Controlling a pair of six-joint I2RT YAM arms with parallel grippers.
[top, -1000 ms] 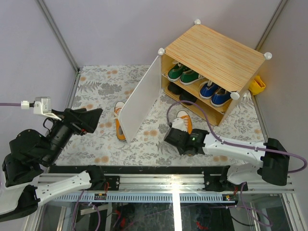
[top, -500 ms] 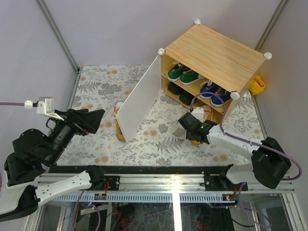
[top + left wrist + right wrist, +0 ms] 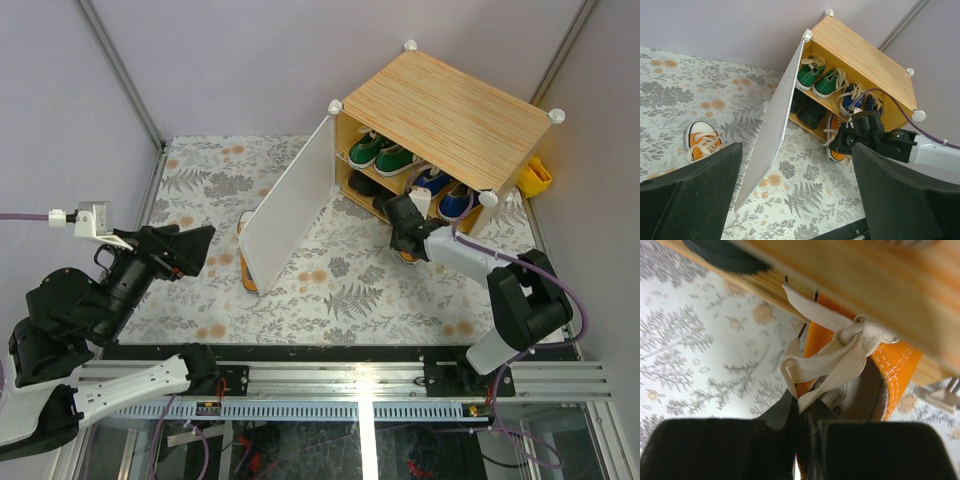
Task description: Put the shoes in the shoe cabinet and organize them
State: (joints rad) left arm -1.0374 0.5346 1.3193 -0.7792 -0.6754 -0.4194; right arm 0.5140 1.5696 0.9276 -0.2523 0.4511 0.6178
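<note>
A fern-print desk walled by grey panels carries a wood-topped shoe cabinet at the upper right of the overhead frame, its white door standing open. Green shoes and blue shoes fill the upper shelf; black shoes sit below. At the lower shelf's mouth, the right end effector is clamped tight on an orange shoe, long axis running into the opening. Its mate lies left of the door, toe toward the frame's top. The left end effector gapes wide, empty, at far left.
</note>
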